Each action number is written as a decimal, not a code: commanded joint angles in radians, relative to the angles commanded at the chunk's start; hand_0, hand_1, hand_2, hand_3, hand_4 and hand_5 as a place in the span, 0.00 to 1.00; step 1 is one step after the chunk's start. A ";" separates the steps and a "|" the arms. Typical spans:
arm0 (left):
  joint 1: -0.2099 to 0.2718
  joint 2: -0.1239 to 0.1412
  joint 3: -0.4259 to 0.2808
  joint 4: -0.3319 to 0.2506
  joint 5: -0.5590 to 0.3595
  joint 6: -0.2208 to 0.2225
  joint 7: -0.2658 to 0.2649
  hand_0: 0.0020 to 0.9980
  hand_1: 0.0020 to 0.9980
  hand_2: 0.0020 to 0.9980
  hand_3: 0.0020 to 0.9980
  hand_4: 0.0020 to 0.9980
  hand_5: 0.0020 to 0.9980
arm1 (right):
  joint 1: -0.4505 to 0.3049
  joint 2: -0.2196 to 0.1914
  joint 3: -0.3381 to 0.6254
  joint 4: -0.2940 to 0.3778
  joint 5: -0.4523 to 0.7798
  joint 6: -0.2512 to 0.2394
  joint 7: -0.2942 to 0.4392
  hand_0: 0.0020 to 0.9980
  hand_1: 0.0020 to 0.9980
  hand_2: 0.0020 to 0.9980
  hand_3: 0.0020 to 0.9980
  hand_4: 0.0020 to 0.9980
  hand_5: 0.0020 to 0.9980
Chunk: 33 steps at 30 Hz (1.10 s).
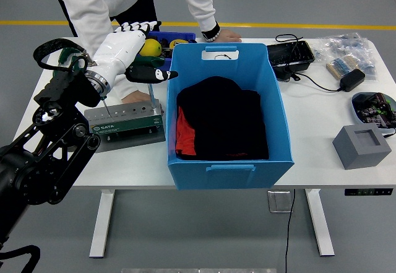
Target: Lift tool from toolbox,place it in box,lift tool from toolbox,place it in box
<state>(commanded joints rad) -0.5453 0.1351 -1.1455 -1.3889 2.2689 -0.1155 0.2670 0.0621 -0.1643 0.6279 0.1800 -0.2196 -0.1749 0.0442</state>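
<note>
Left hand: robot's left hand (130, 44), white with dark fingertips, over the rear left part of the table (322, 155); fingers spread and extended, thumb pointing toward the blue box, nothing held.
Right hand: out of view.
Tool rack: grey rack (125, 122) near the left front of the table, just left of the blue box; it serves as the toolbox.
Tool in hand's reach: green T-handled key (147, 73) standing upright in the right end of the rack, its handle directly beneath the left hand; contact cannot be told.
Second tool: a thinner green-handled key (103, 104) leaning in the left end of the rack, mostly hidden by the arm.
Other tools: any lying at the left rear of the table are hidden behind the arm.
Blue box: large blue fabric box (226, 118) at the table's centre, reaching to the front edge; holds dark cloth (223, 121) with a red patch; no tool seen inside.
Person: stands at the far edge; one hand (136, 96) rests on the table behind the rack, the other hand (226, 35) on the rear edge.
Progress: judged at the very start; neither tool lifted, both placements left to do.
Next need: closing on the T-handle and drawing it straight up.
</note>
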 joint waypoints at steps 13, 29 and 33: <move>-0.096 -0.007 0.062 0.193 0.000 -0.001 0.062 0.83 0.74 0.71 0.82 1.00 0.54 | -0.002 0.001 -0.016 0.000 0.006 -0.001 -0.003 0.70 0.69 0.75 0.60 0.81 0.71; -0.187 0.011 0.173 0.320 0.000 0.058 0.079 0.63 0.54 0.49 0.66 1.00 0.55 | 0.008 -0.004 -0.032 0.000 0.025 0.000 0.000 0.70 0.69 0.75 0.60 0.81 0.71; -0.204 0.018 0.201 0.331 0.000 0.047 0.084 0.60 0.56 0.52 0.62 1.00 0.57 | 0.010 -0.005 -0.033 0.000 0.024 0.001 -0.001 0.70 0.69 0.75 0.60 0.81 0.71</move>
<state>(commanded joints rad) -0.7497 0.1528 -0.9445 -1.0580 2.2689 -0.0683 0.3509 0.0718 -0.1693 0.5947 0.1800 -0.1959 -0.1740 0.0436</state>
